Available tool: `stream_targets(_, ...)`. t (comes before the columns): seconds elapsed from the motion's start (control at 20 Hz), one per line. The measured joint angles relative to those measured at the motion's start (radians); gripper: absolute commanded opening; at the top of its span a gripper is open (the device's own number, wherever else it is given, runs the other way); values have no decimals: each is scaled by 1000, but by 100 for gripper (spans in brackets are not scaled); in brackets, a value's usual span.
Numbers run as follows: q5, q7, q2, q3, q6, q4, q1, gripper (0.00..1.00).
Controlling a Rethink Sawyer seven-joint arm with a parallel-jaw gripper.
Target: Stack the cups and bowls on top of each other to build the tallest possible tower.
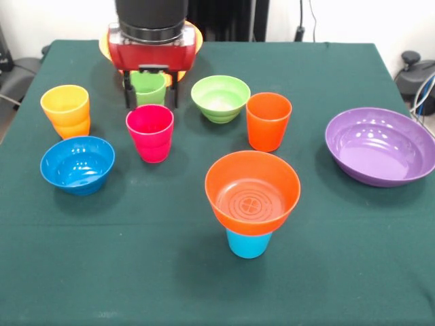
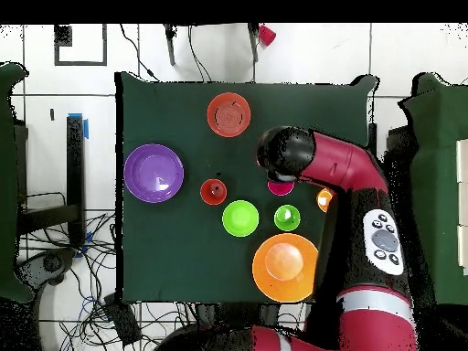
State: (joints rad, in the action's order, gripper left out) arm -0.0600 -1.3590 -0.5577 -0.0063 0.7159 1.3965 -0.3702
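Observation:
My gripper (image 1: 151, 95) hangs high over the middle of the table, open, with its black fingers well in front of the green cup (image 1: 149, 88) (image 2: 287, 218). Just behind my gripper, lower down, stands the magenta cup (image 1: 150, 132). An orange bowl (image 1: 251, 193) (image 2: 228, 114) sits on a light blue cup (image 1: 248, 243) as a small tower near the front. The yellow bowl (image 1: 104, 42) (image 2: 285, 267) shows behind the gripper. In the overhead view the arm hides the gripper.
A yellow-orange cup (image 1: 66, 109) and a blue bowl (image 1: 77, 163) stand at the left. The light green bowl (image 1: 220, 98) and orange cup (image 1: 268, 121) are in the middle. A purple bowl (image 1: 380, 146) (image 2: 154, 173) lies at the right.

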Motion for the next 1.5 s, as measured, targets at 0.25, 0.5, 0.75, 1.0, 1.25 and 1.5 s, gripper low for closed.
stream_targets(0.25,0,0,25,-1,0,-1,-33,100)
stream_targets(0.5,-7,0,49,-5,0,-9,-33,100)
stream_targets(0.75,-34,0,67,-12,0,-13,-18,100)
stream_targets(1.0,-52,0,67,-15,0,-17,2,100)
stream_targets(1.25,-60,0,72,-18,0,-38,17,100)
stream_targets(1.5,-60,0,100,-19,0,-74,14,100)
